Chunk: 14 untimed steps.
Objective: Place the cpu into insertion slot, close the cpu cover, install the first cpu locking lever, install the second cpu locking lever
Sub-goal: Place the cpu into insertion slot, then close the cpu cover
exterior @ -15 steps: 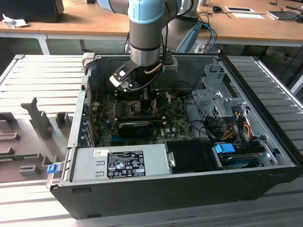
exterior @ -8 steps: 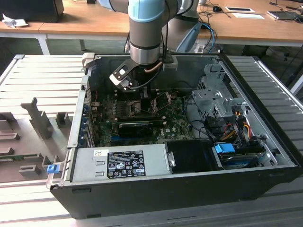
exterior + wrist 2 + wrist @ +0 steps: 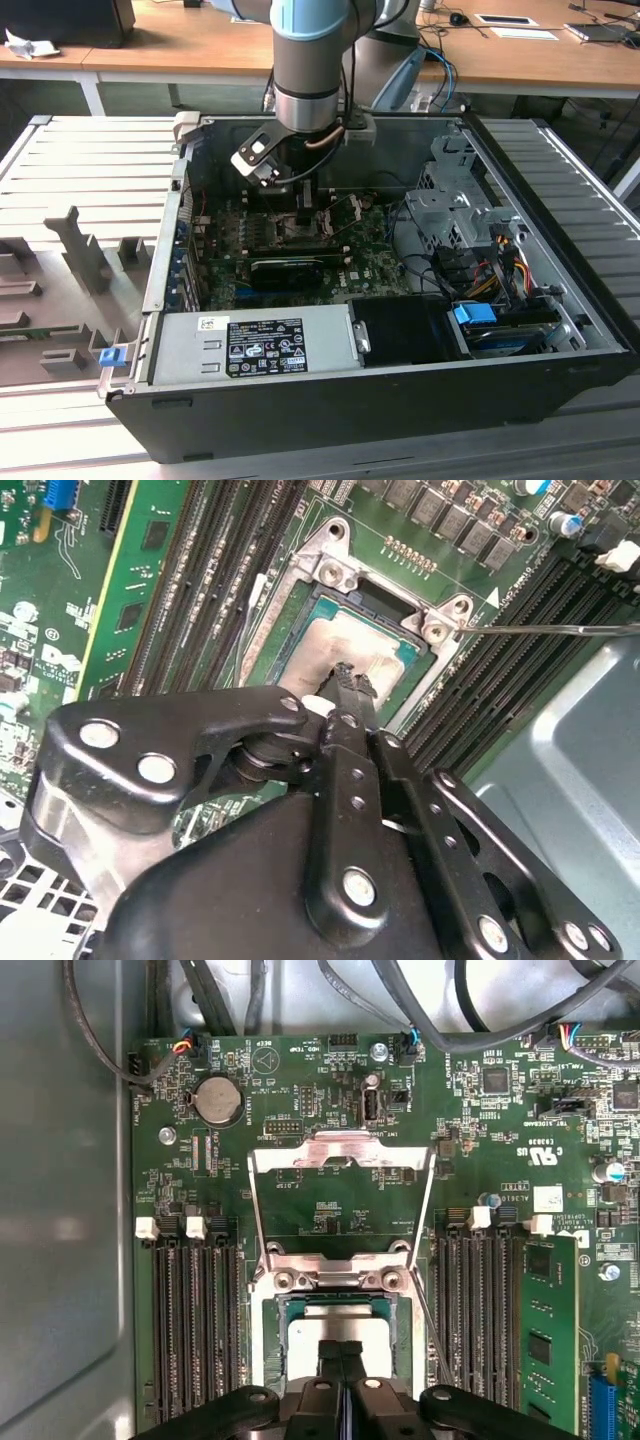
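The gripper (image 3: 352, 680) is seen nearly shut in both wrist views: its two black fingers are still closing, with a small gap left, and nothing is gripped between them. In the second wrist view the tips are placed over the middle of the cpu (image 3: 345, 640), on or just above its pale face; whether contact is made cannot be told. The cpu is seated flat in the slot (image 3: 281, 1340), whose dark rim is seen around it on the green board (image 3: 330, 1070).

The first wrist view gives what the second cuts off. There the cover (image 3: 340, 1148) is shown swung open, its silvery frame laid back beyond the slot on the side away from the gripper, with bare board seen through its window. A thin lever (image 3: 431, 1310) is seen just beside the slot; in the second wrist view it is drawn as a long straight rod running from a corner of the slot out over the memory sockets (image 3: 190, 1320). These sockets are ranged on both sides of the slot.

In the exterior view the wider setting is given: the arm (image 3: 310, 70) is reached down into an open case (image 3: 400, 410) over the middle of the board, with a black card (image 3: 287, 270) and a power supply (image 3: 255, 345) lying nearer the camera.
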Motion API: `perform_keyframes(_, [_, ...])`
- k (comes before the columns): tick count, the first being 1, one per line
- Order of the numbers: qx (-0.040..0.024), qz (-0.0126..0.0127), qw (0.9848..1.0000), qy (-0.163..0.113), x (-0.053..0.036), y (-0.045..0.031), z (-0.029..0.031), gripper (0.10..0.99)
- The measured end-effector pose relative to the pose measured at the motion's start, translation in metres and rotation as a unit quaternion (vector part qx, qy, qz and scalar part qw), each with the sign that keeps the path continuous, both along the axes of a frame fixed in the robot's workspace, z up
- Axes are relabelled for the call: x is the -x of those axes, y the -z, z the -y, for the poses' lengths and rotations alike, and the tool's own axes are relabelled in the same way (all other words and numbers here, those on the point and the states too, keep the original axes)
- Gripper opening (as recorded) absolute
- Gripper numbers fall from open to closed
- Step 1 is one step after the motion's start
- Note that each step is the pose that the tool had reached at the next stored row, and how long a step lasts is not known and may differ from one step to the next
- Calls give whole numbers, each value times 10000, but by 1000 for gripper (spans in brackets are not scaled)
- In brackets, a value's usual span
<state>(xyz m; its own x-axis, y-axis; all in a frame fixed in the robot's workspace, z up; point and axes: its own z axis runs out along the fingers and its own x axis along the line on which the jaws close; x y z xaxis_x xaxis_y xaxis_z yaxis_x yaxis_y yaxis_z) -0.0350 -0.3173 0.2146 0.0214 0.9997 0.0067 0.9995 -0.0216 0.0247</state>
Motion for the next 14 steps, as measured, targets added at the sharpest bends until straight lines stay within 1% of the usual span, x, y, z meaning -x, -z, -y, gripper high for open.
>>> perform_keyframes(2, [0, 0, 10000, 0, 0, -30, 0, 106])
perform_keyframes(6, [0, 0, 10000, 0, 0, -66, 0, 106])
perform_keyframes(9, [-1, 0, 10000, -1, -3, -73, 0, 106])
perform_keyframes(11, [1, -16, 10000, 0, -32, -83, 0, 106])
perform_keyframes(14, [1, -18, 10000, 1, -33, -178, 0, 106])
